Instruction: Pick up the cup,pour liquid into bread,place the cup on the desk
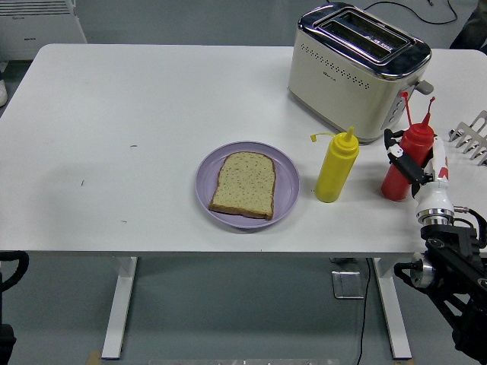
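Observation:
The "cup" here is a red squeeze bottle [399, 176] with a thin nozzle, near the table's right edge in front of the toaster. My right hand [415, 166] comes up from the lower right, its fingers wrapped around the bottle's body. The bottle leans slightly; I cannot tell whether its base still touches the table. A slice of brown bread [243, 184] lies on a purple plate [287, 190] at the table's middle front, well left of the hand. A black part of my left arm [9, 266] rests at the lower left corner, below the table edge.
A yellow squeeze bottle [335, 169] stands upright between the plate and the red bottle. A cream and chrome toaster [354, 68] sits behind them at the back right. A metal rack [472, 135] pokes in at the right edge.

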{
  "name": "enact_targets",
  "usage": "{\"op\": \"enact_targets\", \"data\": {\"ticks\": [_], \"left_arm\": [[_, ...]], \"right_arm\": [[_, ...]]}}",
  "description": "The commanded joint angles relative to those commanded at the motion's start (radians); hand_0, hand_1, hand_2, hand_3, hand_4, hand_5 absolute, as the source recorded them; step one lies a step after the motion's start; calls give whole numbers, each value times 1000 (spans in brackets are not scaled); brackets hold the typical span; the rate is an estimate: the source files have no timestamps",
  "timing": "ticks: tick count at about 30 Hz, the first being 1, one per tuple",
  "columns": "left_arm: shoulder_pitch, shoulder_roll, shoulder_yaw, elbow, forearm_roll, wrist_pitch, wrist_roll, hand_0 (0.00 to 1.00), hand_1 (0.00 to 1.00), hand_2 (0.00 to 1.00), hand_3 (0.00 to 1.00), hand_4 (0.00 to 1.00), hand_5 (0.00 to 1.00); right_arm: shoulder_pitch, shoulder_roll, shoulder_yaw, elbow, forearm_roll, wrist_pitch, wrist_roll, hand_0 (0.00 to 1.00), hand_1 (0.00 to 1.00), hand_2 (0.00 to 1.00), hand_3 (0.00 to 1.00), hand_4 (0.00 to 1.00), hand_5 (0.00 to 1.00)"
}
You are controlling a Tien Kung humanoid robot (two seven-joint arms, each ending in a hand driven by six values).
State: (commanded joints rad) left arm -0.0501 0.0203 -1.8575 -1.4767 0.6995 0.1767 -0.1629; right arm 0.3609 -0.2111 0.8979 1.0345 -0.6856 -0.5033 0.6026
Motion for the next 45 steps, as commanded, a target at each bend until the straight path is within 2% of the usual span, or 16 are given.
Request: {"op": "enact_targets", "data": {"ticks": [2,7,8,13,14,19,20,25,26,31,32,37,38,43,44,45], "left_arm": [[0,0,0,0,0,0,0,749,757,765,664,611,998],[1,1,1,0,0,0,0,749,757,765,664,611,998],[1,1,1,0,0,0,0,749,758,765,664,611,998],[2,1,2,0,-1,0,0,749,758,765,664,611,998],[3,1,2,0,-1,0,0,749,757,765,664,611,998],[3,0,3,0,-1,0,0,749,757,765,664,611,998],[3,0,4,0,-1,0,0,749,757,765,664,611,998],[5,0,5,0,0,0,-1,749,757,765,664,611,998],[5,0,5,0,0,0,-1,749,757,765,664,611,998],[5,1,7,0,0,0,-1,749,757,765,664,611,998],[5,1,7,0,-1,0,-1,749,757,765,664,610,998],[5,1,5,0,-1,1,-1,749,757,765,664,610,998],[4,1,5,0,-1,1,-1,749,757,765,664,609,998],[3,1,5,0,-1,1,-1,749,757,765,664,609,998],[3,1,5,0,-1,1,-1,749,757,765,664,609,998],[3,1,5,0,-1,1,-2,749,757,765,664,609,998]], "right_arm": [[-1,-1,1,-2,2,-3,5,199,228,336,373,737,250],[-2,-2,3,-4,-1,-9,14,199,228,336,373,737,250],[-2,-3,3,-5,-2,-10,16,267,302,385,402,745,249],[-8,-3,-1,-6,-9,-17,24,267,302,385,402,745,249],[-9,-3,-2,-5,-14,-19,25,307,362,405,438,756,252],[-11,-1,-8,-4,-15,-20,28,307,362,405,438,756,252],[-11,0,-9,-5,-15,-21,28,355,402,423,464,777,272],[-15,-1,-7,0,-18,-20,30,355,402,423,464,777,272],[-17,0,-6,1,-18,-20,31,409,461,460,520,788,268],[-36,3,7,13,-20,-15,25,409,461,460,520,788,268],[-42,3,12,16,-23,-11,23,438,473,477,578,794,278],[-68,-1,26,34,-50,8,3,438,473,477,578,794,278],[-76,-3,31,39,-63,13,-5,578,585,584,778,813,289],[-97,-9,48,59,-92,21,-23,578,585,584,778,813,289],[-101,-10,52,62,-101,22,-27,832,779,832,998,845,281],[-105,-11,58,66,-111,24,-30,832,779,832,998,845,281]]}}
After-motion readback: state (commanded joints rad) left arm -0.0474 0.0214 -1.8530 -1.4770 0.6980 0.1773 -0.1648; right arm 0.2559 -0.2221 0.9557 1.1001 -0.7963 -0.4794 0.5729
